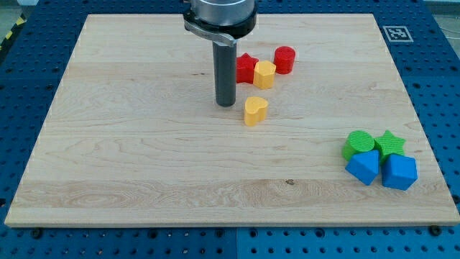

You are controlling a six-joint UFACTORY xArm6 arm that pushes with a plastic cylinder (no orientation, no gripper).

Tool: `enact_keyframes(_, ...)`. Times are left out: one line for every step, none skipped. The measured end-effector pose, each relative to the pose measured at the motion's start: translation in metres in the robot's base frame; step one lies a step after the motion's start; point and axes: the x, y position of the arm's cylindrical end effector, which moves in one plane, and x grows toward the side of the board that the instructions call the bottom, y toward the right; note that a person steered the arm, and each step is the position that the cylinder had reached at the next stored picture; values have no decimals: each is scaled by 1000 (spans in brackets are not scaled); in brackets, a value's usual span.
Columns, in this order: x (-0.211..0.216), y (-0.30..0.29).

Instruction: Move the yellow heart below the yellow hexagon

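Observation:
The yellow heart (255, 111) lies near the board's middle, toward the view's top. The yellow hexagon (264, 74) sits just above it and slightly right, touching the red star (246, 68) on its left. My tip (226, 104) rests on the board just left of the yellow heart, a small gap away, and below-left of the red star. The rod rises straight up to the arm's head at the view's top.
A red cylinder (284, 59) stands right of the yellow hexagon. At the view's lower right sit a green cylinder (357, 144), a green star (390, 144), and two blue blocks (363, 167) (399, 173). The wooden board (144, 158) has a blue pegboard around it.

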Motion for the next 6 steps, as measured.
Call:
enact_keyframes(-8, 25)
enact_keyframes(21, 30)
enact_keyframes(23, 36)
enact_keyframes(24, 36)
enact_keyframes(24, 28)
enact_keyframes(26, 27)
